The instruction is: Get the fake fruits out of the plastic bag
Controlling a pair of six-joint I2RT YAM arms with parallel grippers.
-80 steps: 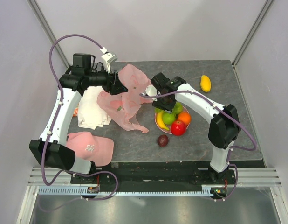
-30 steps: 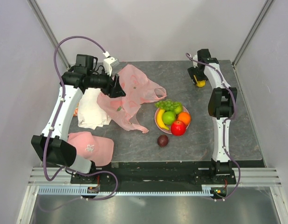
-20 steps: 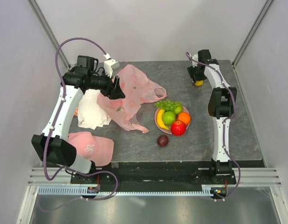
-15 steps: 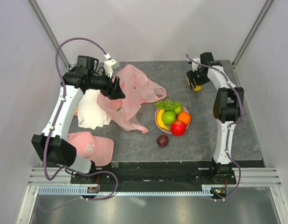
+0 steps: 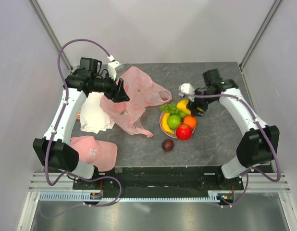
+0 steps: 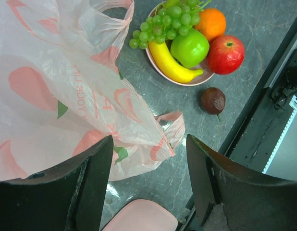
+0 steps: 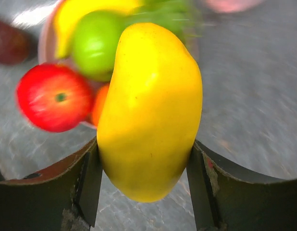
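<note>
Top view, L to R. Front-left corner of the dark grey table (image 5: 220,137): pink fabric cap (image 5: 93,151). Behind it, by the left edge, a crumpled white cloth (image 5: 96,113). Left gripper (image 5: 122,92) hangs at the cloth's far-right side w/ jaws spread wide. The thin translucent pink plastic bag (image 5: 136,103) lies rumpled under and right of it, mid-table; can't tell if the fingers touch the film. Small dark plum (image 6: 213,100) sits on the table nr the front edge, just beside the round pink plate (image 6: 187,84). Plate holds yellow banana (image 6: 170,62), green grapes (image 6: 163,24), green apple (image 6: 189,48), orange (image 6: 210,23), red apple (image 6: 225,54). Right gripper (image 7: 143,144) is over the plate's far-right rim, jaws clamped on the glossy yellow plastic mango (image 7: 148,106), both pads against its sides.
</note>
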